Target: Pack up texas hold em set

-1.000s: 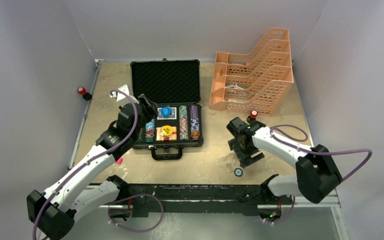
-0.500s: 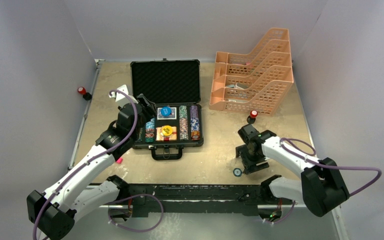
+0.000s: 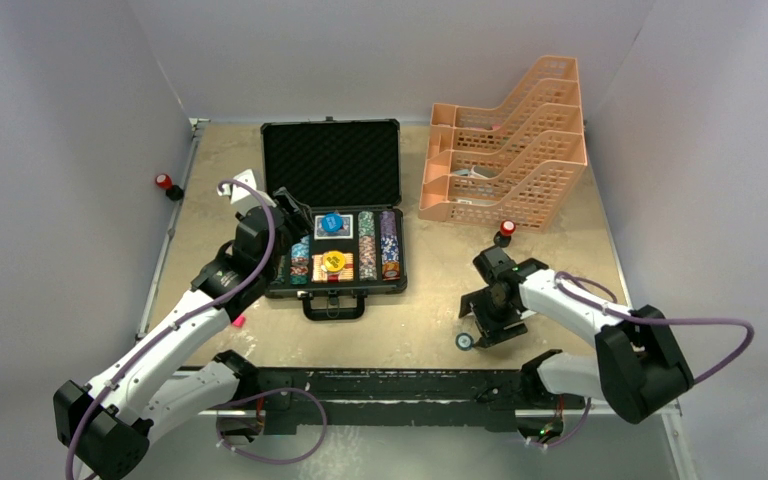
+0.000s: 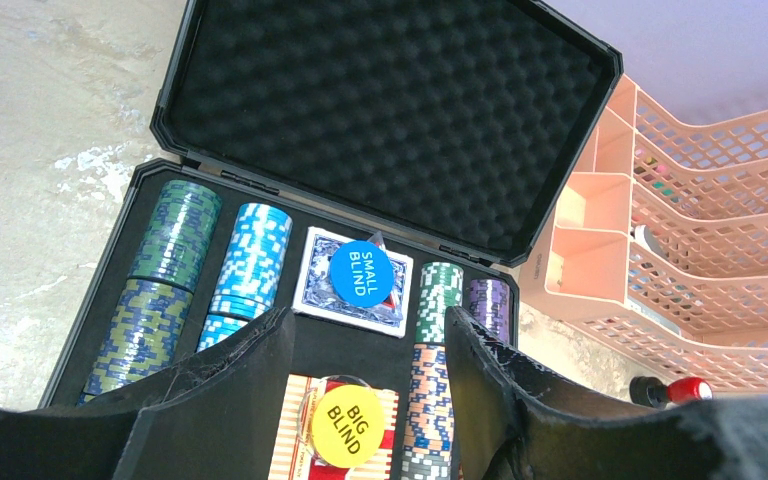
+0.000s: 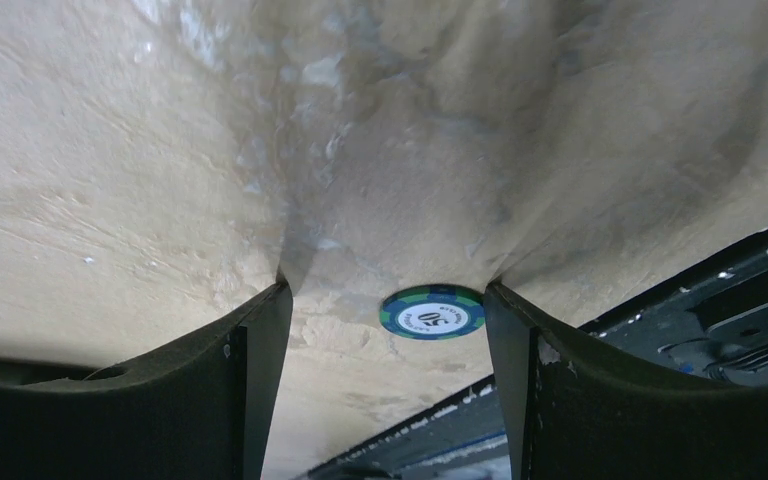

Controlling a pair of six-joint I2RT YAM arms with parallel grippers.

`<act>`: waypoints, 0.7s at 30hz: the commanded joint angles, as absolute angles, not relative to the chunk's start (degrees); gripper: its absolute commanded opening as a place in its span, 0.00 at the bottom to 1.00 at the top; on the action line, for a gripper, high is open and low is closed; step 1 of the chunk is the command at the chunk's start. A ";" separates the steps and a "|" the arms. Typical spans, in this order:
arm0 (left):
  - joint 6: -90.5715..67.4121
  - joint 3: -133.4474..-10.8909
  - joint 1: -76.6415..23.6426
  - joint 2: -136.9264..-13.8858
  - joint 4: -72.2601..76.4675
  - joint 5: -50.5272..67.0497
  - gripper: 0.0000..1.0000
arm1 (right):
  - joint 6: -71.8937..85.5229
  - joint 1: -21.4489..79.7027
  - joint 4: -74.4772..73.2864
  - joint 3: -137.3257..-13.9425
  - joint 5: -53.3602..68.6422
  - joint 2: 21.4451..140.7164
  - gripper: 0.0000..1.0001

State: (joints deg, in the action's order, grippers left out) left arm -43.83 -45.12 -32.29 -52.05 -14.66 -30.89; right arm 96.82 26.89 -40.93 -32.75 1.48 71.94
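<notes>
Plain pale walls (faintly lilac) close in the table on three sides. Its top is tan and mottled, scuffed whitish under the right jaws. Well beyond those jaws stands a peach rack; just to the near side of them a dark rail edges the table. The light is soft and even.

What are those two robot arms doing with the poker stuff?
They're packing a poker set into the black briefcase, which lies open with chips, cards and blind buttons already inside. The right gripper has its jaws open on either side of one loose blue-green chip, not gripping it yet. The left gripper hovers over the case, jaws open, holding nothing.
</notes>
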 commanded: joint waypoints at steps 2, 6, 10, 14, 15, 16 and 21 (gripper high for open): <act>-42.73 -45.79 -31.99 -51.07 -13.24 -32.13 0.56 | 89.49 27.55 -34.26 -33.77 1.64 78.48 0.71; -42.71 -45.84 -31.99 -51.44 -13.18 -32.08 0.56 | 87.36 29.39 -31.97 -35.27 0.88 79.96 0.69; -42.71 -45.92 -31.96 -51.55 -13.27 -32.09 0.56 | 86.82 29.92 -31.66 -35.10 -0.73 79.98 0.59; -42.80 -45.91 -31.93 -51.63 -13.27 -31.99 0.56 | 86.75 29.93 -32.53 -34.93 -2.64 80.12 0.51; -42.79 -45.84 -31.92 -51.59 -13.27 -32.01 0.56 | 86.81 29.97 -33.05 -35.08 -3.09 80.29 0.50; -42.80 -45.84 -31.93 -51.58 -13.19 -32.01 0.56 | 86.89 29.93 -33.62 -35.33 -3.56 80.47 0.50; -42.80 -45.80 -31.89 -51.52 -13.36 -31.86 0.56 | 86.13 29.88 -34.06 -36.43 -6.02 81.51 0.48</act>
